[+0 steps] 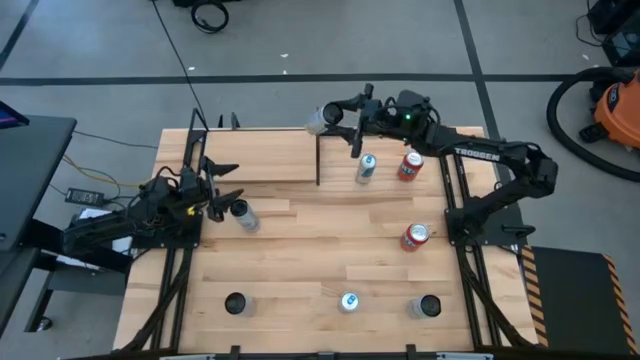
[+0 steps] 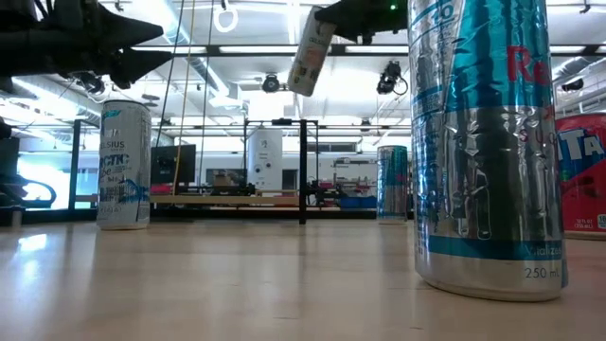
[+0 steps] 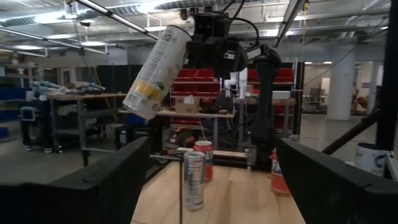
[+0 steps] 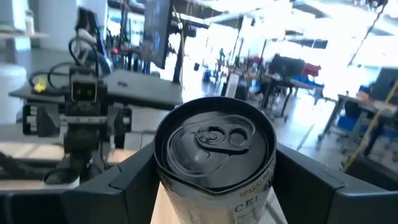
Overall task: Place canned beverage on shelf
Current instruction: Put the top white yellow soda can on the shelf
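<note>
**Holding a white can above the shelf's end**

Gripping a tall white can (image 1: pixel 317 121), the right gripper (image 1: pixel 335 114) holds it tilted in the air at the right end of the shelf (image 1: pixel 262 157). The left gripper (image 1: pixel 222 183) hangs by the shelf's left end, jaws apart and empty, a silver can (image 1: pixel 243 215) just beside it.

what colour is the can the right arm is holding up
Mostly white with a yellow patch, shown best in the left wrist view: the held can.
</note>
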`<action>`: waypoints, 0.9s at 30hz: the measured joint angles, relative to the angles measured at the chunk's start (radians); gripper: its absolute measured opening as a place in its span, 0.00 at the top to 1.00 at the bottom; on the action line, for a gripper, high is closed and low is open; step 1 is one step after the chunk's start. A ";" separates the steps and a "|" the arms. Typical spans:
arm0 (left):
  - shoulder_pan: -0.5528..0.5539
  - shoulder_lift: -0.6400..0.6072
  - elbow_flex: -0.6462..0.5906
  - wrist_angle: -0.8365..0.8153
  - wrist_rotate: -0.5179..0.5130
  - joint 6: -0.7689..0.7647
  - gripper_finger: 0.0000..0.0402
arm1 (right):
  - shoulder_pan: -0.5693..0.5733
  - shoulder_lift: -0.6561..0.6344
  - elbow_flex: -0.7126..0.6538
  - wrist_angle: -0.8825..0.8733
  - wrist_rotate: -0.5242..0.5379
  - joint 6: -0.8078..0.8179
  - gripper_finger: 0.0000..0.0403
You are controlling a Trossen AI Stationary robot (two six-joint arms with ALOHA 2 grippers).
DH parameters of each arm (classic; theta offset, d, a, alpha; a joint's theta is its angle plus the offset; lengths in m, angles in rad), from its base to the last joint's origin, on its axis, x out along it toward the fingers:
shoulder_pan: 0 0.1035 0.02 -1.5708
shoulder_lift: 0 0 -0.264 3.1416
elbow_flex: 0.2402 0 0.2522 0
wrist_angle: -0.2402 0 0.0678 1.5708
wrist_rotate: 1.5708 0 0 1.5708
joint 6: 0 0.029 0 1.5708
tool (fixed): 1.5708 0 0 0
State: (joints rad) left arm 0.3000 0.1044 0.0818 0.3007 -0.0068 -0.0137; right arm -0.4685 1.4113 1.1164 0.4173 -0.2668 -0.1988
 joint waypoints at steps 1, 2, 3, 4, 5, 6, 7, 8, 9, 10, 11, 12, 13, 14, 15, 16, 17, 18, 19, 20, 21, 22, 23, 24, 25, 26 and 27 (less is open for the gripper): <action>0.007 0.000 0.000 0.000 0.001 0.000 0.12 | -0.005 0.020 0.009 0.015 -0.013 0.010 0.33; 0.014 0.000 0.000 0.000 0.001 0.000 0.12 | -0.009 0.040 0.021 0.018 -0.027 0.018 0.33; 0.020 0.000 0.000 0.000 0.001 0.000 0.12 | -0.014 0.063 0.041 0.017 -0.041 0.024 0.33; 0.026 0.000 0.000 -0.001 0.001 0.000 0.12 | -0.018 0.085 0.061 0.011 -0.046 0.026 0.33; 0.030 0.000 -0.001 -0.001 0.001 -0.001 0.12 | -0.020 0.110 0.086 0.001 -0.047 0.027 0.33; 0.032 0.000 -0.001 -0.001 0.001 -0.001 0.12 | -0.021 0.133 0.110 -0.002 -0.047 0.025 0.33; 0.035 0.000 -0.001 -0.002 0.001 -0.001 0.12 | -0.023 0.155 0.135 -0.016 -0.047 0.022 0.33; 0.036 0.000 -0.001 -0.003 0.001 -0.001 0.12 | -0.027 0.177 0.160 -0.029 -0.046 0.021 0.33; 0.035 0.000 -0.001 -0.004 0.001 -0.001 0.12 | -0.031 0.200 0.186 -0.042 -0.048 0.021 0.33; 0.035 0.000 -0.001 -0.006 0.001 -0.001 0.12 | -0.034 0.222 0.210 -0.060 -0.052 0.020 0.33; 0.035 0.000 -0.001 -0.008 0.001 -0.001 0.12 | -0.039 0.243 0.235 -0.081 -0.059 0.020 0.33; 0.035 0.000 -0.001 -0.008 0.001 -0.001 0.12 | -0.043 0.265 0.258 -0.099 -0.064 0.021 0.33; 0.035 0.000 -0.001 -0.008 0.001 -0.001 0.12 | -0.046 0.287 0.282 -0.113 -0.068 0.021 0.33; 0.035 0.000 -0.001 -0.009 0.001 -0.001 0.12 | -0.052 0.307 0.305 -0.130 -0.068 0.023 0.33; 0.035 0.000 -0.001 -0.011 0.001 -0.001 0.12 | -0.058 0.326 0.327 -0.147 -0.068 0.024 0.33; 0.035 0.000 -0.001 -0.015 0.001 -0.001 0.12 | -0.064 0.345 0.349 -0.159 -0.069 0.029 0.33; 0.035 0.000 -0.001 -0.019 0.001 -0.001 0.12 | -0.071 0.363 0.368 -0.171 -0.071 0.042 0.33; 0.035 0.000 -0.001 -0.022 0.001 -0.001 0.12 | -0.079 0.380 0.385 -0.189 -0.076 0.057 0.33; 0.035 0.000 -0.001 -0.024 0.001 -0.001 0.12 | -0.087 0.397 0.396 -0.202 -0.084 0.070 0.33; 0.035 0.000 -0.001 -0.024 0.001 -0.001 0.12 | -0.095 0.413 0.406 -0.211 -0.096 0.079 0.33; 0.035 0.000 -0.001 -0.025 0.001 -0.001 0.12 | -0.103 0.428 0.411 -0.221 -0.103 0.090 0.33; 0.035 0.000 -0.001 -0.025 0.001 -0.001 0.12 | -0.110 0.440 0.414 -0.236 -0.106 0.095 0.33; 0.035 0.000 -0.001 -0.025 0.001 -0.001 0.12 | -0.118 0.449 0.415 -0.253 -0.107 0.100 0.33; 0.035 0.000 -0.001 -0.025 0.001 -0.001 0.12 | -0.124 0.457 0.415 -0.262 -0.108 0.106 0.33; 0.035 0.000 -0.001 -0.025 0.001 -0.001 0.12 | -0.131 0.464 0.415 -0.269 -0.108 0.114 0.33; 0.035 0.000 -0.001 -0.025 0.001 -0.001 0.12 | -0.137 0.471 0.415 -0.273 -0.112 0.122 0.33; 0.035 0.000 -0.001 -0.025 0.001 0.000 0.12 | -0.143 0.479 0.415 -0.275 -0.118 0.128 0.33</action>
State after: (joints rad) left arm 0.3347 0.1047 0.0807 0.2756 -0.0063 -0.0139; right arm -0.6112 1.8898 1.5318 0.1428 -0.3848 -0.0711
